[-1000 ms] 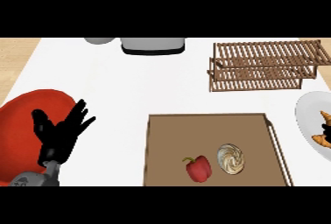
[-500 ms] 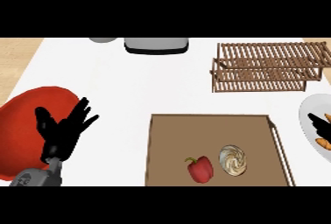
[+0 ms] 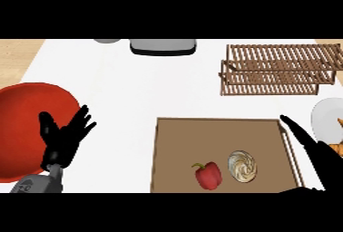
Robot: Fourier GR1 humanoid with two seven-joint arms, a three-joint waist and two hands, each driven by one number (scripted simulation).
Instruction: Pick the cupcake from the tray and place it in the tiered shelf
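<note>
A cupcake [image 3: 242, 166] with swirled cream frosting sits on the brown tray [image 3: 181, 136], in its lower right part. The wooden tiered shelf [image 3: 278, 69] stands at the back right of the counter. My right hand [image 3: 316, 154] comes in at the lower right, fingers straight, over the tray's right edge and right of the cupcake, not touching it. My left hand [image 3: 64, 138] is open with fingers up at the left, over the red plate's edge.
A red bell pepper [image 3: 209, 175] lies on the tray just left of the cupcake. A big red plate [image 3: 23, 122] sits at the left, a white plate [image 3: 326, 121] with an orange item at the right edge, a grey appliance [image 3: 163, 45] at the back.
My right hand has come into view from the lower right and now reaches over the tray's right edge. The left hand has barely shifted.
</note>
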